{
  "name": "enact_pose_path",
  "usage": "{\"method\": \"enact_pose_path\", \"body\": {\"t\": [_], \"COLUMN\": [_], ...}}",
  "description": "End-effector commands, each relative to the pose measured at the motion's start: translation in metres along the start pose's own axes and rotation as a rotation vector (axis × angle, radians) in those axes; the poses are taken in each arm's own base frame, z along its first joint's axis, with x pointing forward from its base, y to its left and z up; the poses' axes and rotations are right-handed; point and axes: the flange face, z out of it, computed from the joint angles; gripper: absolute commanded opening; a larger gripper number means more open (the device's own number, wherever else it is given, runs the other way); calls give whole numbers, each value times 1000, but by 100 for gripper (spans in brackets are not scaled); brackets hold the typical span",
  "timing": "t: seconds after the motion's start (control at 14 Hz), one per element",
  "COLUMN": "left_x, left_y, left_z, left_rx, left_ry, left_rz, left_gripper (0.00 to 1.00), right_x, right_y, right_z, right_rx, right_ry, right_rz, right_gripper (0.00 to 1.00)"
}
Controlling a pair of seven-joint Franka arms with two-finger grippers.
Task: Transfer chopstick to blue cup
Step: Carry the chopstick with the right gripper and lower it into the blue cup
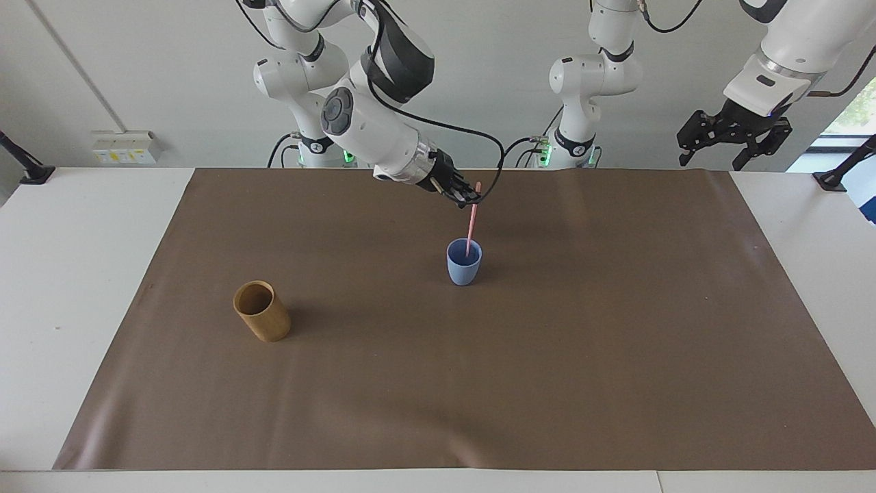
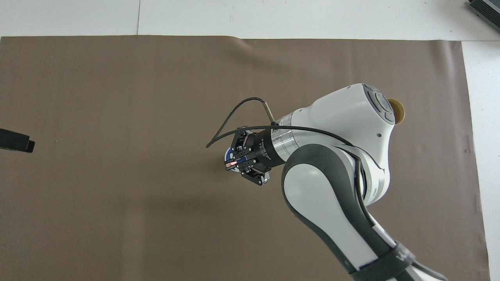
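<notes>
Your right gripper (image 1: 472, 196) is pinched tight on the top of the chopstick (image 1: 471, 226), a thin pink stick. Its bottom end sits inside the blue cup (image 1: 464, 267), near the middle of the brown mat (image 1: 616, 356). Your left gripper (image 1: 732, 137) waits, wide open, over the mat's corner.

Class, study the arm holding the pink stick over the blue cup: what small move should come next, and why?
Probably open the right gripper. It grips the chopstick near its top, and the lower end already sits inside the blue cup, so releasing should leave it there.
</notes>
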Motion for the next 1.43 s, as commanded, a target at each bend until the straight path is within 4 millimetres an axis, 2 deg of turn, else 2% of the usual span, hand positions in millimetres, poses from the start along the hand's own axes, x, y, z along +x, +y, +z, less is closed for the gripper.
{"method": "enact_pose_path", "body": {"t": [0.0, 0.14, 0.21, 0.36, 0.43, 0.71, 0.86, 1.0, 1.21, 1.36], "left_x": [-6, -6, -6, -6, -7, -6, -6, -6, -6, -6], "left_y": [-1, 0, -1, -1, -1, -1, -1, -1, 0, 1], "left_z": [-1, -1, -1, -1, -1, -1, -1, -1, -1, -1], "left_rx": [8, 9, 8, 8, 8, 8, 9, 8, 8, 9], "left_ry": [0, 2, 0, 2, 0, 0, 2, 0, 0, 0], "left_rz": [2, 4, 2, 1, 1, 2, 2, 2, 4, 2], "left_gripper": [100, 100, 100, 100, 100, 100, 100, 100, 100, 100], "right_x": [9, 20, 21, 20, 19, 23, 20, 8, -10, -5], "right_y": [4, 1, 0, 0, -2, -10, -10, -7, 5, 12], "right_z": [4, 1, 0, 0, -1, -36, -38, -41, -77, -105], "right_rx": [7, 16, 24, 25, 21, 27, 23, 14, 3, -17], "right_ry": [-5, -2, 2, 3, 3, -6, 17, 73, 256, 339], "right_rz": [-8, -1, -1, -12, -32, -105, -137, -190, -335, -451], "right_gripper": [0, 0, 12, 100, 100, 100, 100, 100, 100, 100]}}
